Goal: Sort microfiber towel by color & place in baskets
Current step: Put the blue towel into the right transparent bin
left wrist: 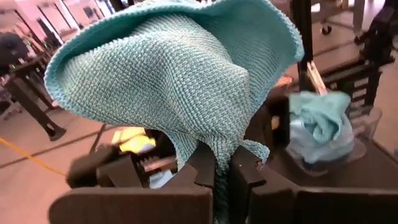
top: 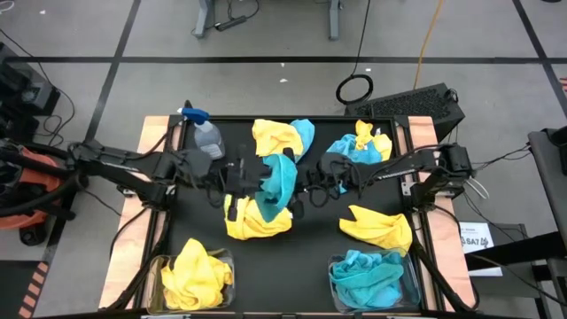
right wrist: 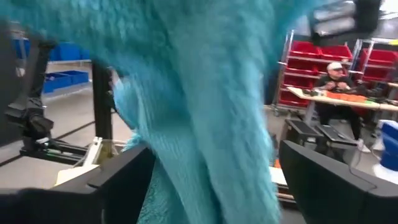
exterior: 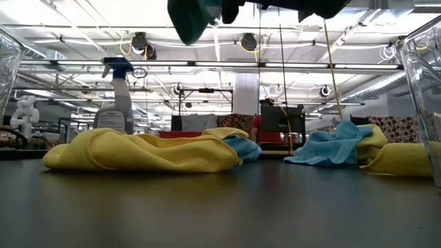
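High view, left to right: the left gripper (top: 251, 175), fingers clamped on a turquoise towel (top: 280, 180), holds it aloft just left of frame centre, the cloth hanging lengthwise downward. Immediately right of it, the right gripper (top: 312, 182) faces the cloth with fingers spread wide either side of it, holding nothing. That arm looks nearer the turquoise-filled basket (top: 409, 273) at lower right.
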